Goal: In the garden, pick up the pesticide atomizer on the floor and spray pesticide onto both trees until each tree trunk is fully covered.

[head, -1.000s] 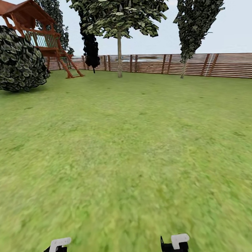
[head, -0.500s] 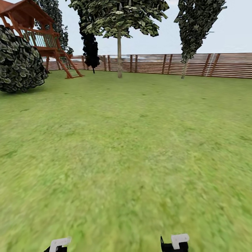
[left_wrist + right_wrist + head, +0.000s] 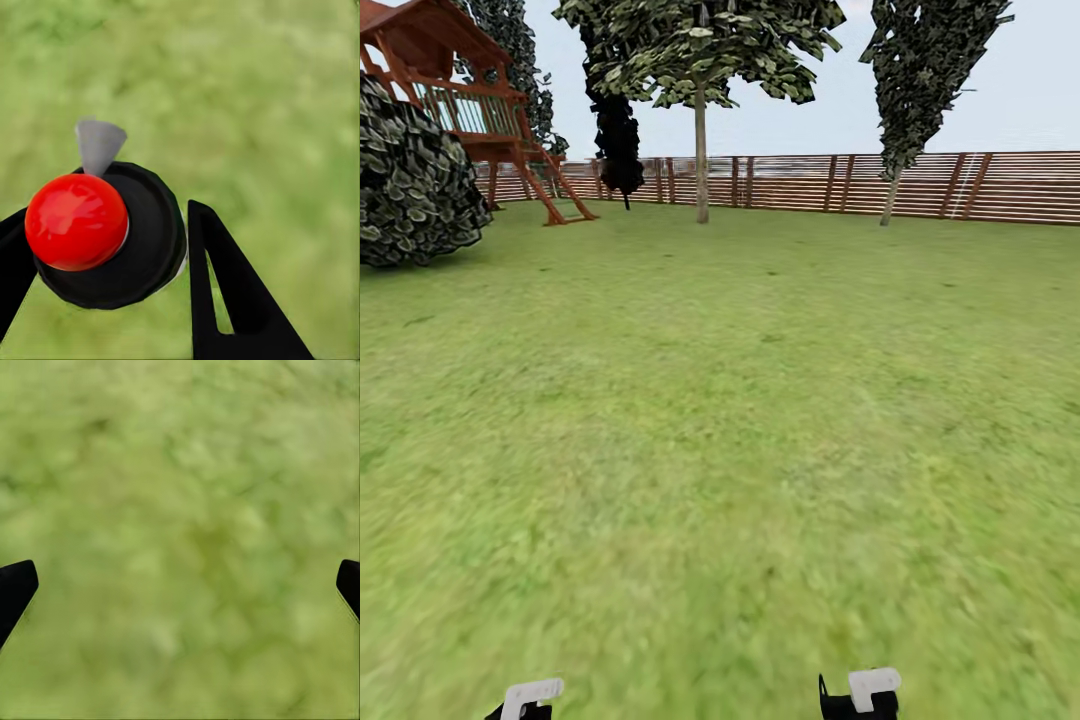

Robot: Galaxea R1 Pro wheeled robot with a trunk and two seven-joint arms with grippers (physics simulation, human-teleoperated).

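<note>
Red-capped pesticide atomizer (image 3: 105, 236) clamped between the left gripper (image 3: 112, 255) jaws; right gripper (image 3: 180, 585) jaws wide apart over grass (image 3: 180, 472).

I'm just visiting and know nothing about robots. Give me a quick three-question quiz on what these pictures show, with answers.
1. True or false: the left claw is closed around the pesticide atomizer, the black-topped thing with a red knob.
2. Which claw has its fingers spread wide over bare grass? A) left B) right
3. Fill in: the two trees with pale trunks stand in front of a brown wooden ____.

Key:
1. True.
2. B: the right claw is open, with nothing between its fingers.
3. Fence.
</note>
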